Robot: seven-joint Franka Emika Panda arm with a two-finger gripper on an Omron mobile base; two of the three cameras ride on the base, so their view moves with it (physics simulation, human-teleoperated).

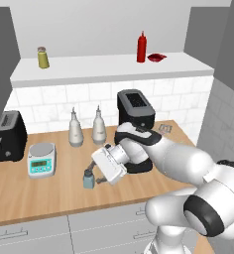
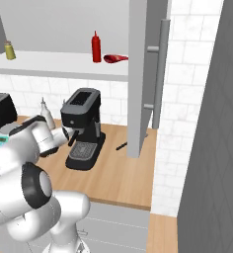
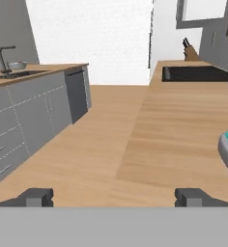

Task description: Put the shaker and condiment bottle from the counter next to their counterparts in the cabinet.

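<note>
My gripper [image 1: 95,173] hangs low over the counter [image 1: 49,191], fingers spread wide apart and holding nothing. The hand view shows my two dark fingertips [image 3: 36,197] parted at the bottom edge, looking along the wooden worktop [image 3: 174,135].

The shaker [image 1: 88,179], pale blue-grey with a darker cap, stands upright on the wood just beside the fingers, on their left in the left base view; I cannot tell whether a finger touches it.

Behind my forearm stands the black coffee machine [image 1: 136,110], seen from the right base view with its drip tray [image 2: 82,150] toward the front of the counter. Left of it stand two white pear-shaped bottles [image 1: 76,129] side by side against the tiled wall. Nearer the counter's left end sits a small white kitchen scale [image 1: 42,160] with a teal panel, with a black toaster [image 1: 7,135] beyond it.

Up on the cabinet's white shelf [image 1: 89,67], the red condiment bottle [image 1: 141,47] stands upright just beside a red scoop [image 1: 156,57] toward the right end. The olive-yellow shaker [image 1: 43,57] stands well apart from them near the shelf's left end.

The hand view also takes in a run of grey drawer fronts [image 3: 24,120] across the wooden floor, and a dark sink [image 3: 195,73] set into the far worktop.
</note>
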